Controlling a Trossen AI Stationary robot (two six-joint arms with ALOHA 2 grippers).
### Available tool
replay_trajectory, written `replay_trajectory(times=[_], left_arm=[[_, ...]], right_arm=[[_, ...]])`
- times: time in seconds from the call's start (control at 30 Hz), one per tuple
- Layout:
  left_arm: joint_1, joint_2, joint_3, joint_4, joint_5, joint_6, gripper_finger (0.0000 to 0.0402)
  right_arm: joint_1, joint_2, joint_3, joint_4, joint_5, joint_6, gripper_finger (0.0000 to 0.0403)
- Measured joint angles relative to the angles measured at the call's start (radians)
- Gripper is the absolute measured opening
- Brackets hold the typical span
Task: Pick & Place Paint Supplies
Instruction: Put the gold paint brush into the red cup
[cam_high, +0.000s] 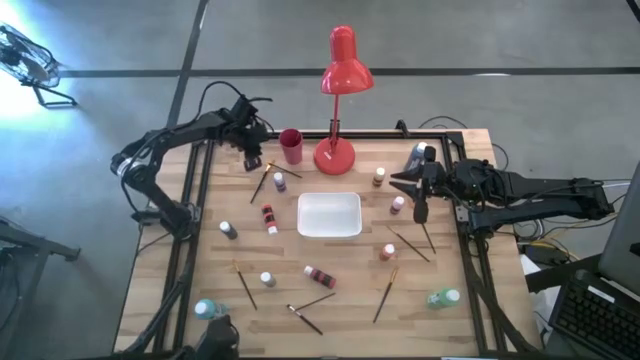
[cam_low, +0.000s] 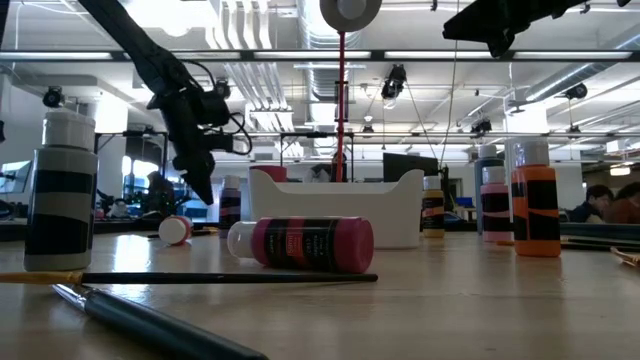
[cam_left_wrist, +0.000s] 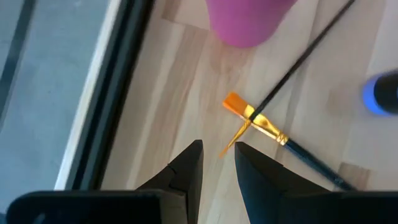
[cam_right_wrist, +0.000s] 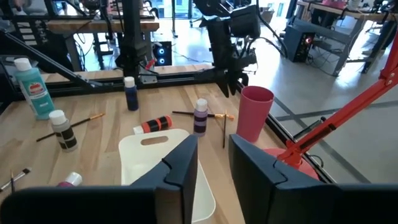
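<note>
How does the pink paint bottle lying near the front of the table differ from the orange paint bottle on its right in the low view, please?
The pink paint bottle lies on its side, cap pointing left; the orange paint bottle stands upright, cap on top. The pink one sits nearer the camera, in front of the white tray; the orange one stands off to the tray's right. Their paint colours differ. Both carry a dark label band and a pale cap, and no gripper touches either.

A pale wooden table (cam_high: 430, 320) with a dark metal frame (cam_high: 190, 190) stands on a grey concrete floor (cam_high: 100, 40) crossed by dark lines. A red desk lamp (cam_high: 342, 62) stands at the table's far edge. Beyond it lies an open workshop: white ceiling pipes (cam_low: 260, 30), strip lights (cam_low: 150, 12), desks (cam_right_wrist: 93, 26) and bright windows (cam_low: 20, 120).
</note>
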Motion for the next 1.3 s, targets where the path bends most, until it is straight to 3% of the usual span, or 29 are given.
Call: replay_trajectory(times=[0.57,1.3], left_arm=[[-0.010,0.100,-0.001,-0.008,0.001,0.032,0.0099],[-0.010,0.157,-0.002,0.058,-0.012,0.050,0.0099]], right_arm=[[0.000,0.000,0.000,-0.002,0.000,-0.004,0.0137],[0.000,0.000,-0.001,-0.024,0.000,-0.004,0.0098]])
